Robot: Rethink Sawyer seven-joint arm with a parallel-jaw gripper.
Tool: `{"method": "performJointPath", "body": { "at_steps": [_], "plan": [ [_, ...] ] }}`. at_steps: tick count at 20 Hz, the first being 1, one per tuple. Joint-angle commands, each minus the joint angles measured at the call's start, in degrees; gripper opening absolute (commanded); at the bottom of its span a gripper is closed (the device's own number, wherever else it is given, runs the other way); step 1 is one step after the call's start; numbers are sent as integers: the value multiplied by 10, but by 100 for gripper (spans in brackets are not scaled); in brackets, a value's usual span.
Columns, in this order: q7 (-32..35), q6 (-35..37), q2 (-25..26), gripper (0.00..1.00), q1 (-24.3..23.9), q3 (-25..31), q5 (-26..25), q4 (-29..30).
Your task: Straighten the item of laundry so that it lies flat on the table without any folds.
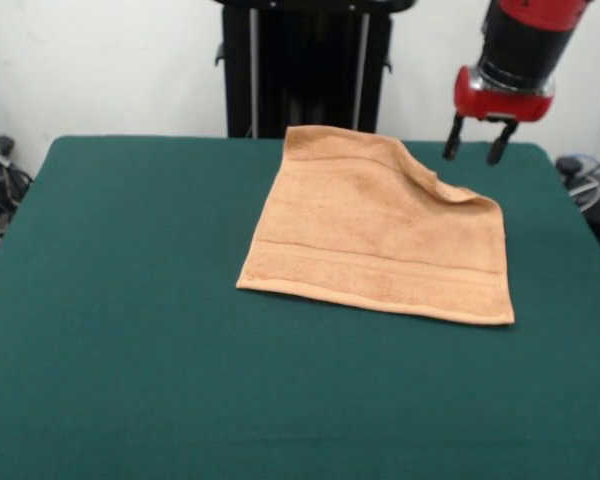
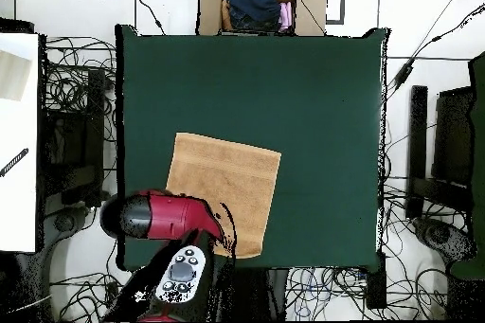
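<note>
Front and overhead views, single moment. You see the towel (image 1: 375, 245) lying on the green table (image 1: 130, 330), toward the robot's side of the tabletop, its far edge close to the pedestal (image 1: 305, 65). Most of the cloth is flat — the near border band runs straight across the front edge w/ no wrinkle. The far corner on the picture's right in the front view is not flat: a raised ridge runs from the far edge down toward the right-hand corner, and the cloth there looks folded or humped up, though you can't tell which from this angle.

The gripper (image 1: 475, 140) hangs above the table beside that raised corner, clear of the cloth. Its two dark fingers (image 1: 451, 139) point downward w/ a visible gap between them; nothing sits in the gap, so the pincer is parted and empty.

In the overhead view the towel (image 2: 227, 187) sits in the lower-left part of the table (image 2: 313, 101), approx. square, slightly turned vs. the table edges. The red arm (image 2: 161, 217) covers its lower-left corner — the fingers are hidden there. A cardboard box (image 2: 256, 5) of clothes stands past the table's far edge
</note>
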Motion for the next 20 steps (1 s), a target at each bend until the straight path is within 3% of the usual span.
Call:
{"method": "performJointPath", "body": {
  "at_steps": [1, 20],
  "plan": [
    [73, 59, -8, 100, -25, 7, -20, -20],
    [62, 58, -12, 100, -59, 23, -47, -23]
  ]
}}
